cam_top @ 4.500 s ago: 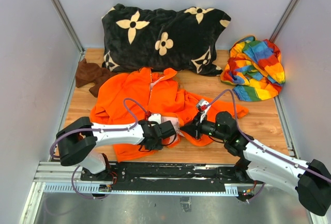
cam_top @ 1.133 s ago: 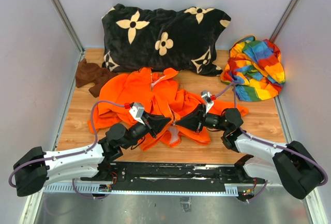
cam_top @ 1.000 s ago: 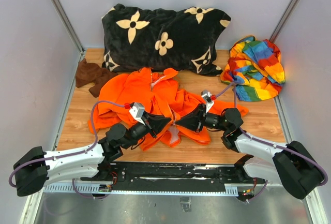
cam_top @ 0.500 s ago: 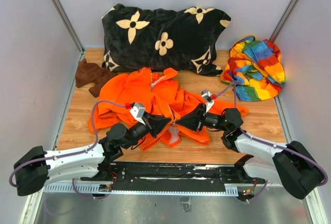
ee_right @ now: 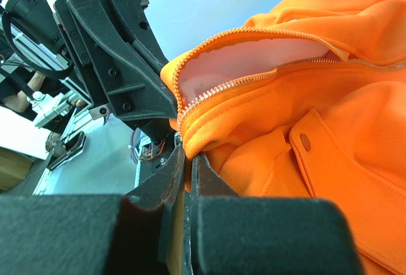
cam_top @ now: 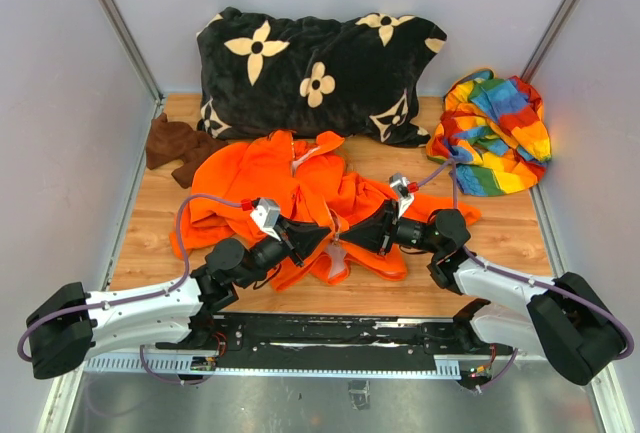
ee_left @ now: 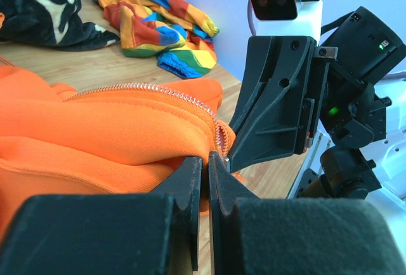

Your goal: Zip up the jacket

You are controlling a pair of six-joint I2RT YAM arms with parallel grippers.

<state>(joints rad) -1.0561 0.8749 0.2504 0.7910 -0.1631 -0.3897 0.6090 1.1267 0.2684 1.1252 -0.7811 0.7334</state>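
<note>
The orange jacket (cam_top: 270,178) lies crumpled mid-table, its near front edge lifted off the wood. My left gripper (cam_top: 325,237) and right gripper (cam_top: 347,240) meet tip to tip at that edge. In the left wrist view my left gripper (ee_left: 206,162) is shut on the jacket (ee_left: 95,135) at the low end of the zipper strip (ee_left: 146,89). Facing it, my right gripper (ee_right: 188,159) is shut on the orange hem (ee_right: 216,129), just under the parted zipper teeth (ee_right: 254,78) and pale lining (ee_right: 254,56). A snap flap (ee_right: 306,141) shows beside it.
A black flower-print blanket (cam_top: 310,73) fills the back. The rainbow-striped cloth (cam_top: 495,133) sits back right, and a small brown cloth (cam_top: 175,148) back left. Grey walls close in both sides. Bare wood (cam_top: 500,243) shows to the right of the jacket.
Since the oldest frame the left arm has swung low to the left and both grippers have raised the jacket's front edge between them. Over the last second nothing has moved.
</note>
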